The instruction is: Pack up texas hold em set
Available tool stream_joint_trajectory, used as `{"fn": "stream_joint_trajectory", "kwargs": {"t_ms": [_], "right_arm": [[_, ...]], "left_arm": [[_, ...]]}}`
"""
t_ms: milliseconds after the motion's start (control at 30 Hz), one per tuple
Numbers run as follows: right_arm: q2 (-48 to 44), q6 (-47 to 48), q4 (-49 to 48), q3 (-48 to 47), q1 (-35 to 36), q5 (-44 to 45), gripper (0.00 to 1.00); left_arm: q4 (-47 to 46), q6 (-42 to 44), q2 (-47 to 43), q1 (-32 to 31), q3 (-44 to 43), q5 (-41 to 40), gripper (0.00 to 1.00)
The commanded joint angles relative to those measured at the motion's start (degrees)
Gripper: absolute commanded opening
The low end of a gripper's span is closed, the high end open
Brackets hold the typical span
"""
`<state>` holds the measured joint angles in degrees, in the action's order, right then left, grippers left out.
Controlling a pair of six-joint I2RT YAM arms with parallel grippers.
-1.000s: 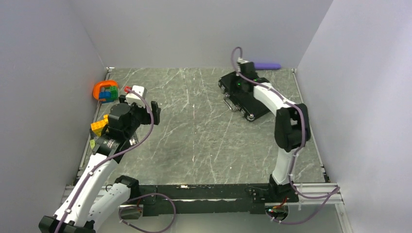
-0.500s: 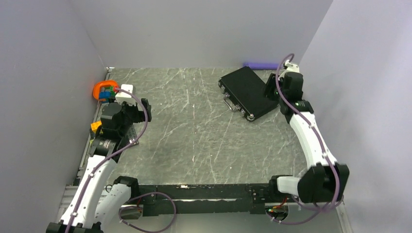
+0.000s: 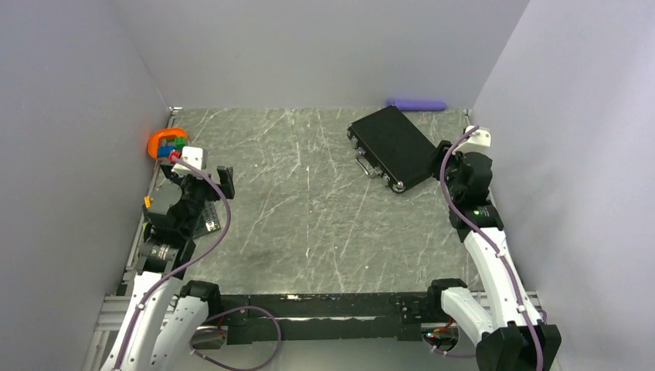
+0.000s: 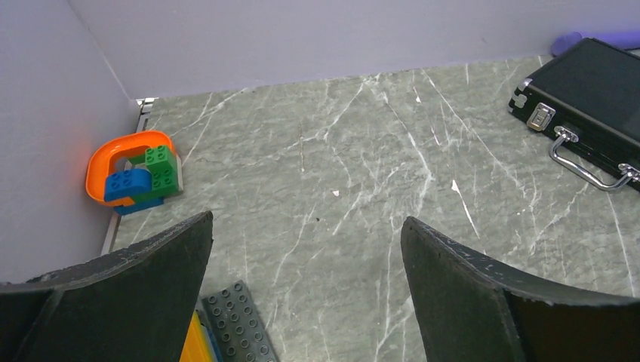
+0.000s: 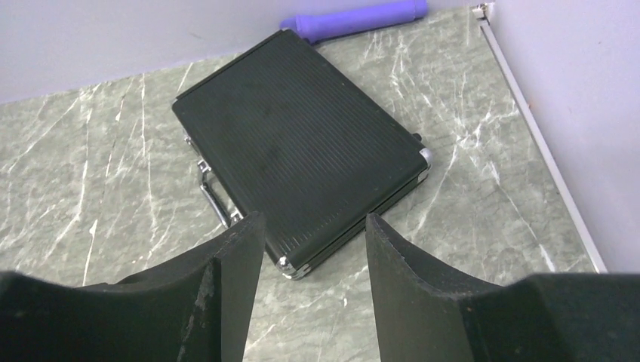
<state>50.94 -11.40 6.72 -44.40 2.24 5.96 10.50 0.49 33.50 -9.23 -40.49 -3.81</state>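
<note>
The texas hold em set shows only as a flat black briefcase [image 3: 390,147] with silver corners and a handle. It lies shut on the table at the back right. Chips, discs and cards are out of view. My right gripper [image 3: 450,164] hovers just right of the case, open. In the right wrist view the briefcase [image 5: 302,143] lies beyond the right gripper [image 5: 314,216], its near corner showing between the empty fingers. My left gripper [image 3: 202,182] is far off at the left, open and empty. The left gripper [image 4: 307,219] faces bare table, with the briefcase [image 4: 596,87] at the upper right.
An orange ring with coloured blocks [image 3: 167,144] sits against the left wall. A purple stick [image 3: 417,103] lies along the back wall behind the case. A grey studded plate [image 4: 238,324] and a yellow block [image 3: 147,202] lie under the left arm. Walls close three sides.
The right arm has left its place over the briefcase and swung to the right and back toward its base. The left arm has drawn back toward the left edge.
</note>
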Motion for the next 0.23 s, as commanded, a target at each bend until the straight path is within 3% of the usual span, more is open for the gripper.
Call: {"fn": "stream_joint_trajectory", "kwargs": {"t_ms": [0,200], "right_arm": [[-0.78,1.76,-5.93,0.28,0.08,1.08,0.56],[-0.83,2.18,-6.37,0.47,0.11,1.33,0.56]], "left_arm": [[-2.86,0.98,-0.22,0.18,0.17,-0.66,0.98],[-3.09,0.99,-0.82,0.23,0.41,-1.56,0.98]]}}
